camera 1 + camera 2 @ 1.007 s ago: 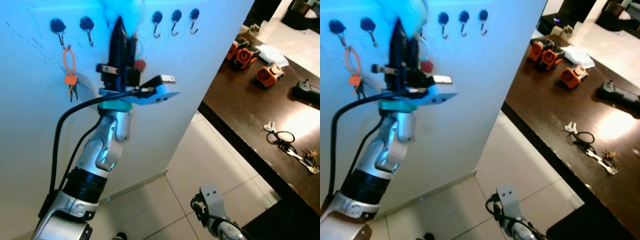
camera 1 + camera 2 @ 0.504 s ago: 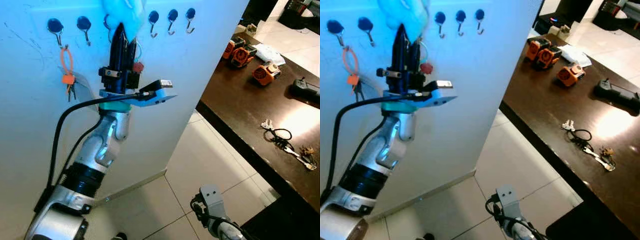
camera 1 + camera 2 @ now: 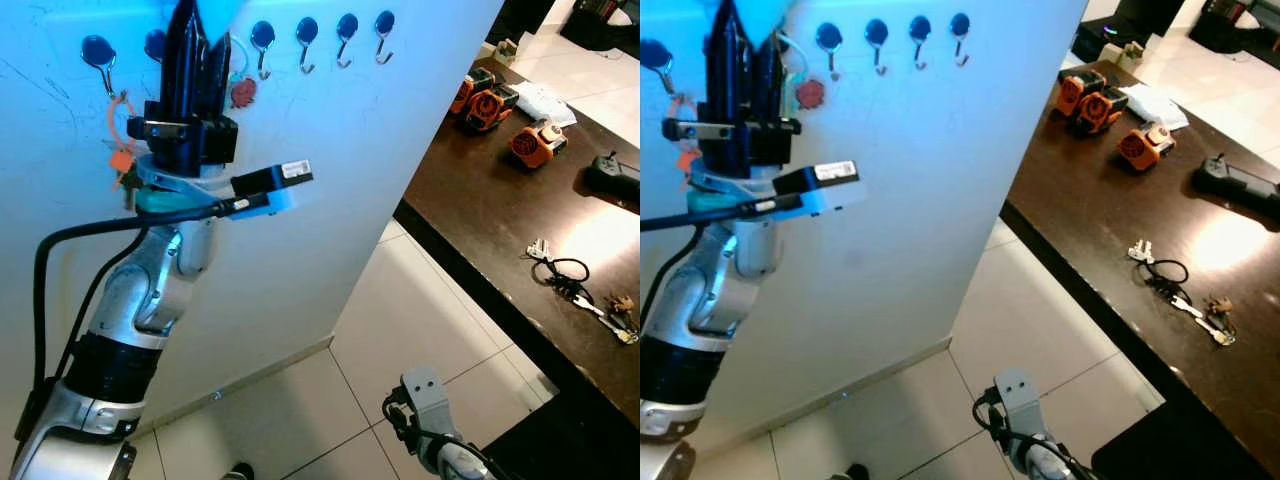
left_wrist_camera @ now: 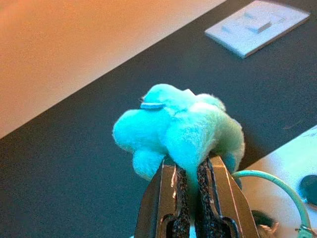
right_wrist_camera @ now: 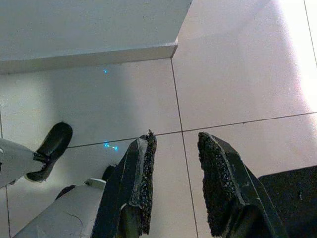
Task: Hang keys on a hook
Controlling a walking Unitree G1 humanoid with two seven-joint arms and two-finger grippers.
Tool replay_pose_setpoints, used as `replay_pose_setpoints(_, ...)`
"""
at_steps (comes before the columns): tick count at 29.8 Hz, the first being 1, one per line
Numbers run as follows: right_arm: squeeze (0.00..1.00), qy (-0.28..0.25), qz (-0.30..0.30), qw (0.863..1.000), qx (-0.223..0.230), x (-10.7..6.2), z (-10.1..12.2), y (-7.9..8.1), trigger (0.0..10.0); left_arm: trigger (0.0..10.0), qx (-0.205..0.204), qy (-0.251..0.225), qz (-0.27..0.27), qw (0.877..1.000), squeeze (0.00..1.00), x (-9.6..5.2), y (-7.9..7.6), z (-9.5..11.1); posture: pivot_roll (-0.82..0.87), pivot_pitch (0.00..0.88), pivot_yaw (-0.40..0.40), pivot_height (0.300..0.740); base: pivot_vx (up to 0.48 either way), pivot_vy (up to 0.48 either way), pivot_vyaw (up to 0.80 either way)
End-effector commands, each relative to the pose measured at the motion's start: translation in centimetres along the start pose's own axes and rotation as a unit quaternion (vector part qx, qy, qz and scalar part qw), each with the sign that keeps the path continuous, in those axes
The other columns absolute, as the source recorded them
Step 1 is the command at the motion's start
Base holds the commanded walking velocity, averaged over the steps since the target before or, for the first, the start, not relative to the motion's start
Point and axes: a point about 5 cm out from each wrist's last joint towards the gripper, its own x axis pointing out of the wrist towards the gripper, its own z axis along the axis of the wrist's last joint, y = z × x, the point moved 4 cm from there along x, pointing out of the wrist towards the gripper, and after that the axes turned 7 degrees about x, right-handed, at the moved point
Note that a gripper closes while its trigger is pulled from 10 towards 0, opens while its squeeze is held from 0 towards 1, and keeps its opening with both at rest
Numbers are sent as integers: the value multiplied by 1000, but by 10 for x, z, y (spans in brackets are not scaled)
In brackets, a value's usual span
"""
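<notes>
Left end effector (image 4: 190, 171), raised against the white wall panel (image 3: 330, 180), its two black fingers clamped on a fluffy turquoise pom-pom keychain (image 4: 178, 129) at the row of black wall hooks (image 3: 305, 35); a teal key ring (image 4: 270, 186) trails beside the fingers. Right end effector (image 5: 176, 173) hangs low over the tiled floor (image 5: 237, 74), fingers apart. Spare keys (image 3: 580, 295) lie on the dark counter (image 3: 480, 220), well apart to the right
</notes>
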Motion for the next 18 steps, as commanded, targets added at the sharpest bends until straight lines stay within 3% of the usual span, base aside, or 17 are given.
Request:
replay_pose_setpoints(1,0,15,0,1000,-2,-2,-7,0,10000,10000,-14,-5,-8,1000,0,-5,-8,10,-22,89,-84,740,0,0,0)
replay_pose_setpoints(2,0,15,0,1000,-2,-2,-7,0,10000,10000,-14,-5,-8,1000,0,-5,-8,10,-22,89,-84,740,0,0,0)
replay_pose_setpoints(4,0,13,3,1000,-2,0,-5,2,10000,10000,-23,4,-21,1000,0,-9,-25,15,-27,90,-82,740,0,0,0)
replay_pose_setpoints(6,0,12,3,1000,-1,0,-5,2,10000,10000,-28,9,-26,999,0,-9,-33,17,-27,90,-82,740,0,0,0)
replay_pose_setpoints(18,0,21,-5,1000,2,-5,-15,-1,10000,10000,-66,-3,-70,995,0,-14,-58,36,-53,94,-71,740,0,0,0)
